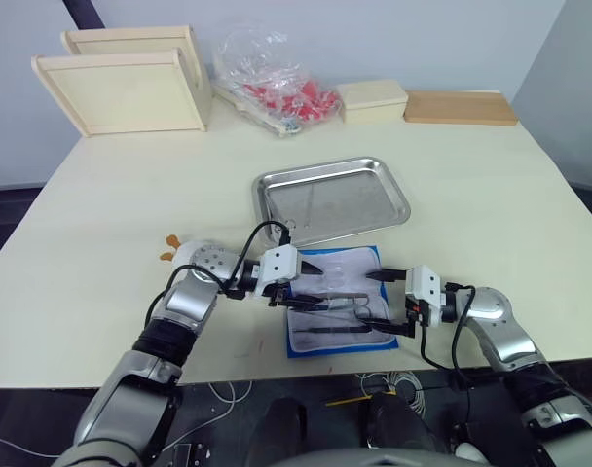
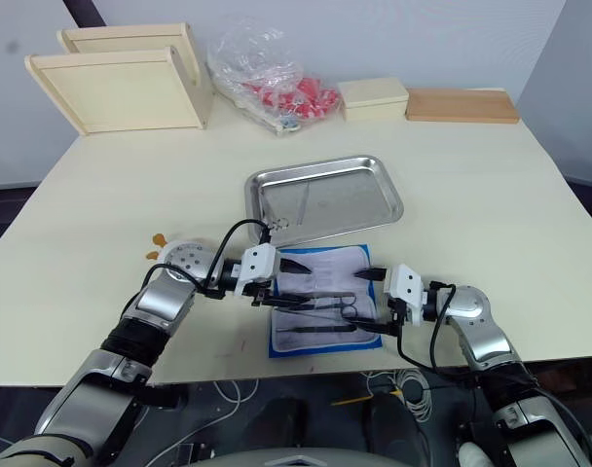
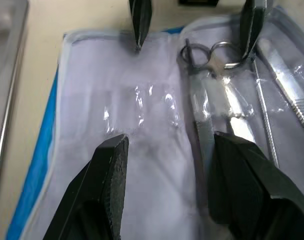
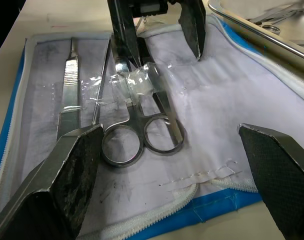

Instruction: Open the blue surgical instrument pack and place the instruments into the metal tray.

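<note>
Item one: the blue surgical instrument pack [image 1: 337, 302]. We find it lying unfolded near the front edge of the pale table [image 1: 491, 195], pale lining upward, just in front of the metal tray and, as far as we can tell, touching or nearly touching its near rim.

Item two: the instruments. We count ring-handled scissors [image 4: 142, 131] lying across the lining under a clear strap, a flat-handled scalpel-like tool [image 4: 69, 102] beside them, and a thin probe [image 4: 99, 95] between the two. All rest inside the opened pack.

Item three: the metal tray [image 1: 331, 199]. We note it at mid-table, set at a slight angle. The right wrist view shows something slim and metallic already lying in it, too blurred for us to name.

Item four: the left gripper [image 1: 298, 282]. We see its two black fingers spread apart over the pack, one finger [image 3: 109, 175] above bare lining, the other above the scissors' blades, gripping nothing.

Item five: the right gripper [image 1: 384, 292]. We see its fingers wide apart at the pack's right edge, pointing toward the left gripper, with the scissors' rings lying between the two grippers.

Item six, at the far edge: a pale wooden rack [image 1: 130, 83], a clear plastic bag of red items [image 1: 277, 83], a small pale box [image 1: 372, 99] and a wooden board [image 1: 460, 107].
</note>
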Controlling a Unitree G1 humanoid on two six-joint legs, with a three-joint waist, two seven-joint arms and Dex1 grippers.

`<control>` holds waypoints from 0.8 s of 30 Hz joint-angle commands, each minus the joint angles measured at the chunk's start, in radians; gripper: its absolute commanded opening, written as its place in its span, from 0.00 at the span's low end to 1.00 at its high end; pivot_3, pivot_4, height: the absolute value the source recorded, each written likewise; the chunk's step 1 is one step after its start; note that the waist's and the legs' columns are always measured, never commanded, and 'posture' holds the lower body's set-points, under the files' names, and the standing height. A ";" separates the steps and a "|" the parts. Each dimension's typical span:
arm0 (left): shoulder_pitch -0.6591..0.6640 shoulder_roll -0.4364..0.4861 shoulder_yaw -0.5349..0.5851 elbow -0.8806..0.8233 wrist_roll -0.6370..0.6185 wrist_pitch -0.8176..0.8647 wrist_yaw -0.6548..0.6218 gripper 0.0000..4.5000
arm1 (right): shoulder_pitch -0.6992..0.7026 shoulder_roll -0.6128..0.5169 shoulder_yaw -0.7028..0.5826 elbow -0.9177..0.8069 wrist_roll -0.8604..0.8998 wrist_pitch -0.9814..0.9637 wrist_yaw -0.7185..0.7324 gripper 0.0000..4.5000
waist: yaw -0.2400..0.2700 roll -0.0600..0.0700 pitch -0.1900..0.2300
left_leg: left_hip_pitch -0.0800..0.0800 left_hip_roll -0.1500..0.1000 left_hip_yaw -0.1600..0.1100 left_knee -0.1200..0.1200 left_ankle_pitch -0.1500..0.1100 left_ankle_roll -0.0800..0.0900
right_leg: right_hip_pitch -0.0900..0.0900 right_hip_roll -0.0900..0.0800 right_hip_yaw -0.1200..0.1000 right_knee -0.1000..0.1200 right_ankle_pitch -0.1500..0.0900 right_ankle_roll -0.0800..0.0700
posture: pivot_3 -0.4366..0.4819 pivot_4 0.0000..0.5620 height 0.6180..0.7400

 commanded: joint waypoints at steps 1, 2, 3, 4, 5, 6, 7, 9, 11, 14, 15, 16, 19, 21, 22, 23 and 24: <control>0.007 0.017 -0.019 0.019 0.032 0.016 -0.003 0.63 | 0.038 -0.017 0.047 0.078 -0.081 0.039 -0.006 1.00 | 0.000 0.000 0.000 | 0.000 0.000 0.000 0.000 0.000 0.000 | 0.000 0.000 0.000 0.000 0.000 0.000 | 0.48 0.27 1.00; 0.009 0.018 -0.020 0.017 0.032 0.019 -0.005 0.63 | 0.037 -0.016 0.048 0.080 -0.081 0.038 -0.006 1.00 | 0.000 0.000 0.000 | 0.000 0.000 0.000 0.000 0.000 0.000 | 0.000 0.000 0.000 0.000 0.000 0.000 | 0.48 0.27 1.00; 0.011 0.018 -0.021 0.015 0.031 0.021 -0.008 0.63 | 0.036 -0.015 0.048 0.083 -0.082 0.037 -0.006 1.00 | 0.000 0.000 0.000 | 0.000 0.000 0.000 0.000 0.000 0.000 | 0.000 0.000 0.000 0.000 0.000 0.000 | 0.48 0.27 1.00; 0.012 0.019 -0.022 0.013 0.029 0.021 -0.012 0.63 | 0.035 -0.014 0.049 0.084 -0.083 0.036 -0.006 1.00 | 0.000 0.000 0.000 | 0.000 0.000 0.000 0.000 0.000 0.000 | 0.000 0.000 0.000 0.000 0.000 0.000 | 0.48 0.27 1.00; 0.014 0.018 -0.022 0.011 0.025 0.024 -0.016 0.63 | 0.034 -0.013 0.050 0.085 -0.083 0.035 -0.007 1.00 | 0.000 0.000 0.000 | 0.000 0.000 0.000 0.000 0.000 0.000 | 0.000 0.000 0.000 0.000 0.000 0.000 | 0.48 0.27 1.00; 0.015 0.018 -0.022 0.009 0.023 0.026 -0.019 0.63 | 0.033 -0.012 0.050 0.086 -0.083 0.035 -0.007 1.00 | 0.000 0.000 0.000 | 0.000 0.000 0.000 0.000 0.000 0.000 | 0.000 0.000 0.000 0.000 0.000 0.000 | 0.48 0.27 1.00; 0.016 0.017 -0.021 0.008 0.021 0.028 -0.021 0.63 | 0.033 -0.012 0.051 0.086 -0.083 0.035 -0.007 1.00 | -0.001 0.001 0.000 | 0.000 0.000 0.000 0.000 0.000 0.000 | 0.000 0.000 0.000 0.000 0.000 0.000 | 0.48 0.27 1.00; 0.018 0.016 -0.019 0.003 0.014 0.036 -0.027 0.51 | 0.032 -0.012 0.051 0.088 -0.084 0.033 -0.007 1.00 | -0.001 0.001 -0.001 | 0.000 0.000 0.000 0.000 0.000 0.000 | 0.000 0.000 0.000 0.000 0.000 0.000 | 0.48 0.27 1.00; 0.019 0.014 -0.017 -0.004 0.007 0.046 -0.035 0.34 | 0.031 -0.013 0.051 0.091 -0.084 0.032 -0.006 1.00 | -0.001 0.001 -0.001 | 0.000 0.000 0.000 0.000 0.000 0.000 | 0.000 0.000 0.000 0.000 0.000 0.000 | 0.48 0.27 1.00; 0.021 0.018 -0.016 -0.013 0.010 0.049 -0.043 0.03 | 0.031 -0.014 0.050 0.092 -0.083 0.030 -0.006 1.00 | -0.001 0.001 -0.001 | 0.000 0.000 0.000 0.000 0.000 0.000 | 0.000 0.000 0.000 0.000 0.000 0.000 | 0.48 0.27 1.00; 0.021 0.020 -0.017 -0.017 0.016 0.043 -0.041 0.01 | 0.031 -0.014 0.050 0.092 -0.083 0.030 -0.006 1.00 | -0.001 0.001 -0.001 | 0.000 0.000 0.000 0.000 0.000 0.000 | 0.000 0.000 0.000 0.000 -0.001 -0.001 | 0.48 0.27 1.00; 0.020 0.023 -0.017 -0.026 0.017 0.047 -0.041 0.01 | 0.032 -0.014 0.050 0.092 -0.083 0.029 -0.006 1.00 | -0.001 0.001 -0.001 | 0.000 0.000 0.000 0.000 0.000 0.000 | 0.000 0.000 0.000 0.000 -0.001 -0.002 | 0.48 0.27 1.00; 0.019 0.030 -0.013 -0.069 0.009 0.079 -0.045 0.01 | 0.035 -0.014 0.050 0.089 -0.082 0.029 -0.007 1.00 | -0.001 0.001 -0.002 | 0.000 0.001 0.000 0.000 0.000 0.000 | 0.000 0.000 0.000 0.000 -0.001 -0.002 | 0.48 0.27 1.00; 0.019 0.040 -0.015 -0.107 0.008 0.107 -0.045 0.01 | 0.035 -0.013 0.050 0.090 -0.082 0.030 -0.008 1.00 | -0.003 0.001 -0.001 | 0.000 0.001 0.000 0.000 0.000 0.000 | 0.000 0.000 0.000 0.000 -0.001 -0.002 | 0.48 0.27 1.00; 0.020 0.045 -0.016 -0.122 0.008 0.117 -0.045 0.01 | 0.035 -0.013 0.050 0.090 -0.082 0.030 -0.008 1.00 | -0.003 0.001 -0.001 | 0.000 0.001 0.000 0.000 0.000 0.000 | 0.000 0.000 0.000 0.000 -0.001 -0.001 | 0.48 0.27 1.00; 0.021 0.054 -0.019 -0.146 0.010 0.140 -0.045 0.01 | 0.035 -0.012 0.050 0.092 -0.082 0.030 -0.009 1.00 | -0.003 0.001 -0.001 | 0.000 0.001 0.000 0.000 0.000 0.000 | 0.000 0.000 0.000 0.000 0.000 -0.001 | 0.48 0.27 1.00; 0.022 0.063 -0.021 -0.169 0.011 0.164 -0.044 0.01 | 0.036 -0.012 0.051 0.091 -0.082 0.030 -0.009 1.00 | -0.004 0.001 -0.001 | 0.000 0.001 0.000 0.000 0.000 0.000 | 0.000 0.000 0.000 0.000 0.000 -0.001 | 0.48 0.27 1.00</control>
